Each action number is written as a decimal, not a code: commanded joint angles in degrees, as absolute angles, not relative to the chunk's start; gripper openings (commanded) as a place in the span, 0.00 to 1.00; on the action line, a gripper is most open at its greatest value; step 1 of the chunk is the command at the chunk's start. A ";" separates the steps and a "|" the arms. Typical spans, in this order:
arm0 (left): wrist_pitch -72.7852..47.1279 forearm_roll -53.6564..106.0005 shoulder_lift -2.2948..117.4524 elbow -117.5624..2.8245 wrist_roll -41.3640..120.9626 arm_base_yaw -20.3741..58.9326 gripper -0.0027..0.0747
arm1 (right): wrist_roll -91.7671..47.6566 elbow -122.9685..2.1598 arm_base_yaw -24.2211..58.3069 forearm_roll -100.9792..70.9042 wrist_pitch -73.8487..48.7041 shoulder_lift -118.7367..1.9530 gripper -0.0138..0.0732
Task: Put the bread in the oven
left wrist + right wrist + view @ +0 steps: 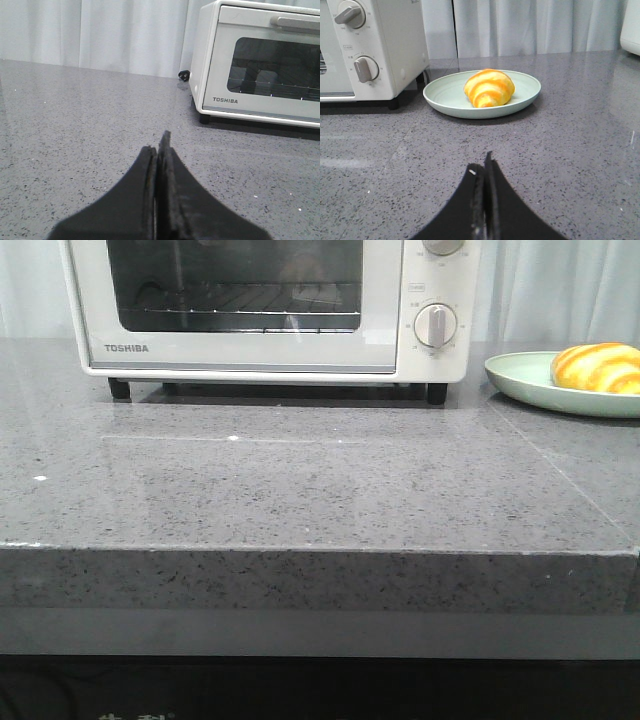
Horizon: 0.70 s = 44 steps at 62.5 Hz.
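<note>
Reading "TOSHIBA" on oven door

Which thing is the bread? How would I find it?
Find the big white oven at the back of the grey counter. Just right of it sits a pale green plate. The bread lies on it, shiny yellow with orange stripes.

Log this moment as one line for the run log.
phase: start | bread on plate | oven door closed | left gripper shut, empty | right gripper shut, empty

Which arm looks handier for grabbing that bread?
Probably the right: its gripper, shut, faces the bread on the plate. The left gripper, shut, faces the closed oven.
</note>
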<state>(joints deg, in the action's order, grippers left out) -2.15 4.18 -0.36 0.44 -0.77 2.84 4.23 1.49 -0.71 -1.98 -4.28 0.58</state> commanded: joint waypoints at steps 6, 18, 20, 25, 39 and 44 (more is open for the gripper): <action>2.47 4.50 -1.63 1.83 -0.78 2.71 0.01 | 3.88 1.70 -0.89 -1.44 0.33 1.77 0.02; 2.47 4.50 -1.63 1.83 -0.78 2.71 0.01 | 3.88 1.70 -0.89 -1.44 0.33 1.77 0.02; 2.47 4.50 -1.63 1.83 -0.78 2.71 0.01 | 3.88 1.70 -0.89 -1.44 0.33 1.77 0.02; 2.47 4.50 -1.63 1.83 -0.78 2.71 0.01 | 3.88 1.70 -0.89 -1.44 0.33 1.77 0.02; 7.65 2.75 -1.63 1.83 -0.64 2.71 0.01 | 3.88 1.70 -0.89 -1.44 0.33 1.77 0.02; 10.19 2.75 -1.63 1.83 -0.64 2.71 0.01 | 3.88 1.70 -0.89 -1.44 0.70 1.77 0.02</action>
